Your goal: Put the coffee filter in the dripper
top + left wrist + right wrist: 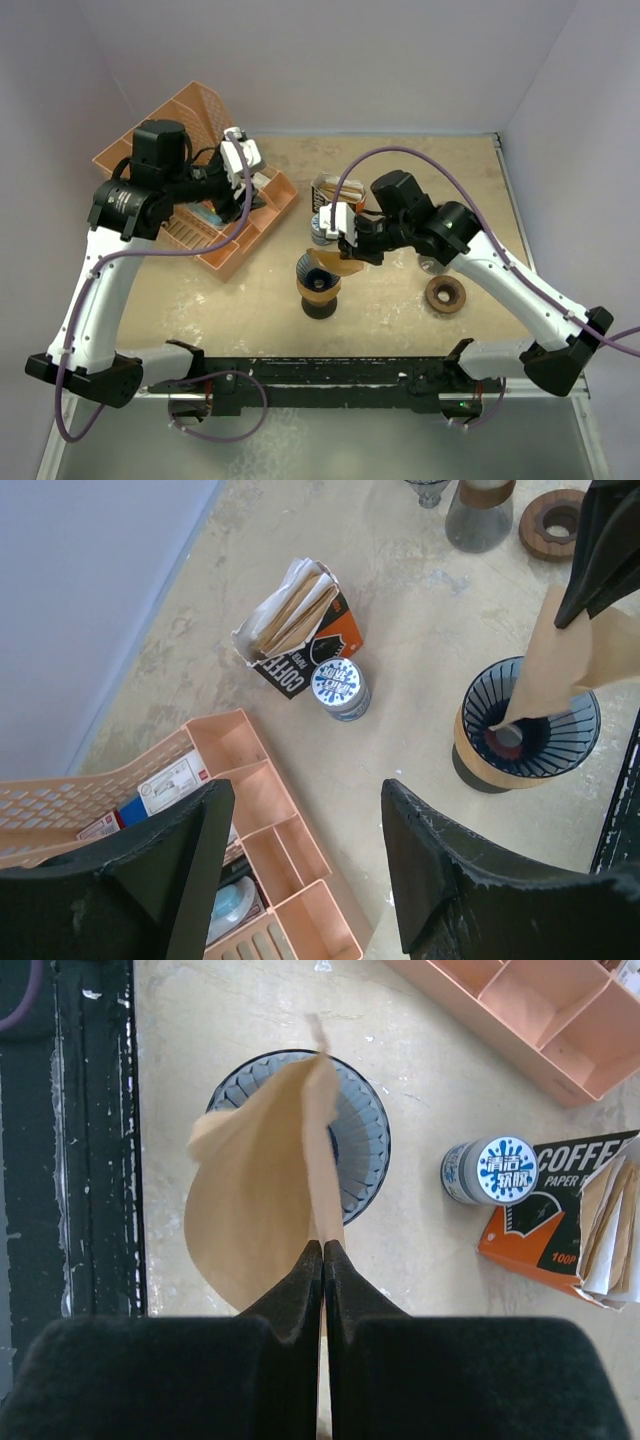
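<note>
Dripper (318,290) set mid worktop (400,325), coffee filter (260,1210) held by the right claw (322,1245) with its tip inside, tin (321,230) and filter box (328,190) placed behind, tray (245,250) laid left, wooden ring (445,295) right

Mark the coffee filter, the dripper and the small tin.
coffee filter (255,1210), right wrist view, middle of the brown paper
dripper (362,1150), right wrist view, ribbed inner wall right of the filter
small tin (337,684), left wrist view, blue-and-white lid

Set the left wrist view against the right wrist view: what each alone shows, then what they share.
Left wrist only: wooden ring, glass carafe, open left gripper. Right wrist only: the closed seam of the right gripper on the filter. Both: dripper, filter, tin, coffee filter box, pink tray.
</note>
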Tool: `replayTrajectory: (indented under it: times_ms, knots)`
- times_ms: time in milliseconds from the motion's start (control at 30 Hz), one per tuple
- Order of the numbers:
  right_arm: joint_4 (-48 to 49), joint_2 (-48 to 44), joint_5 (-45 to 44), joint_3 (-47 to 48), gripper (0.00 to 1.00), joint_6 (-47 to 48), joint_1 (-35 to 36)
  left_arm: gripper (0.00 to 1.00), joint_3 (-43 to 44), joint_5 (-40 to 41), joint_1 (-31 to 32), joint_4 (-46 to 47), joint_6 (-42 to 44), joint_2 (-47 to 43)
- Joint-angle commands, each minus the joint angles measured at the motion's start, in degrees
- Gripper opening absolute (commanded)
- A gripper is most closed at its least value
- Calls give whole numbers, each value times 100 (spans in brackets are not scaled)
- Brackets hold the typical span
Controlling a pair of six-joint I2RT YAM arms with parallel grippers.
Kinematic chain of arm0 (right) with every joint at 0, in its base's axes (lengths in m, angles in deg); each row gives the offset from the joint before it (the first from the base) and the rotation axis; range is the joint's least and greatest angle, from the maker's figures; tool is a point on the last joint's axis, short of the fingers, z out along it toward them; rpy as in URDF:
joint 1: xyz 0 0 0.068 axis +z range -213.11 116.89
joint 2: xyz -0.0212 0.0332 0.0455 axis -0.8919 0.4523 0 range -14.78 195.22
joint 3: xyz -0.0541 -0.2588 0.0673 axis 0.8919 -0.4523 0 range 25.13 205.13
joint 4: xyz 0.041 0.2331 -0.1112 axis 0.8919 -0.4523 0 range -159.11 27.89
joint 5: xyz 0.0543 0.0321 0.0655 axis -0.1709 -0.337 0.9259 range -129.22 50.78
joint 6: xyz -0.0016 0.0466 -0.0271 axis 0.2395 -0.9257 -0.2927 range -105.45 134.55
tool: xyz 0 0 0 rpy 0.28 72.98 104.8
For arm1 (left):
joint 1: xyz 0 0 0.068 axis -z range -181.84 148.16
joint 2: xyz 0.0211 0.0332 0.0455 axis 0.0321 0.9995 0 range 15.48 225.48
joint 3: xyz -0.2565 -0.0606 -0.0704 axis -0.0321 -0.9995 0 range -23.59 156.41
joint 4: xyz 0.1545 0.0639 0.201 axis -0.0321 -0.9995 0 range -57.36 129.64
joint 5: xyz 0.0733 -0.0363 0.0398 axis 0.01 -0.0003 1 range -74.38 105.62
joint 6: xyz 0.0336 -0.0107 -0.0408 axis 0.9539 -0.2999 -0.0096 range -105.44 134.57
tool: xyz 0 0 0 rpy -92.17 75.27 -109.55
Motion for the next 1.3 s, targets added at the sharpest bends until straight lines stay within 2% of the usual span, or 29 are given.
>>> replayTrajectory:
  times_ms: [0,333,467,867,1267]
  knots:
    - [142,23,-16,38,4,-132,43,61,-58,-282,-58,179,-38,-235]
    - [666,63,395,39,20,-395,42,63,-273,-597,-59,252,-209,-332]
    - [783,153,792,92,22,-359,42,63,-346,-689,-54,218,-219,-328]
    - [941,308,942,-25,23,-323,20,64,-629,-1015,23,-112,-102,-430]
    - [478,905,2003,557,21,245,-528,63,-1094,-991,874,-214,89,-689]
